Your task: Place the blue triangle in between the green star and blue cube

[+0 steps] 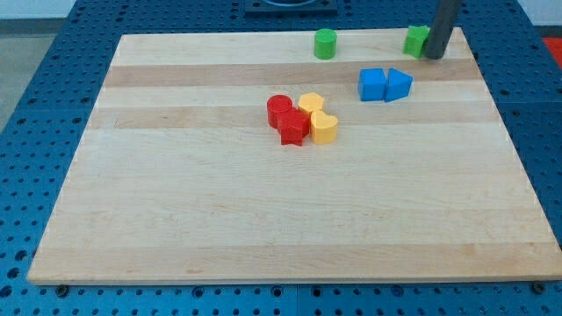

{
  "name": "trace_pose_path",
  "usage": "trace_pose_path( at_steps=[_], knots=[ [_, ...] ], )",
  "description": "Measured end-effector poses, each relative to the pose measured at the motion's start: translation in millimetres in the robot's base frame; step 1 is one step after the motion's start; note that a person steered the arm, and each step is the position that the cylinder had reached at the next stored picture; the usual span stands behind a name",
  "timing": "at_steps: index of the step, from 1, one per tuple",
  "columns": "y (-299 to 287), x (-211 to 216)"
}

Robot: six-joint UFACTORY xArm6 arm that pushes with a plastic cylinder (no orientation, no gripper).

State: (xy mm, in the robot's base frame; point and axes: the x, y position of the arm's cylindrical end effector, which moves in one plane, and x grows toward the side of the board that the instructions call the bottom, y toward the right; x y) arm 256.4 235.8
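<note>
Nearest to the camera, on the wooden board, lies a tight cluster: a red star-like block, a red cylinder, a yellow heart and another yellow block. Further up, the blue cube touches the blue triangle on its right. My tip has no gripper; it rests just beside the green star, at the view's top right. A green cylinder stands apart, left.
</note>
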Motion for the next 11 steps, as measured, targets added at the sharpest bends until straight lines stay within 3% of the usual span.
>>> trace_pose_path(
  at_steps=[1,2,3,4,6,9,11],
  knots=[
    [5,3],
    [32,50],
    [20,112],
    [-36,152],
    [-68,114],
    [-93,106],
    [-43,59]
  ],
)
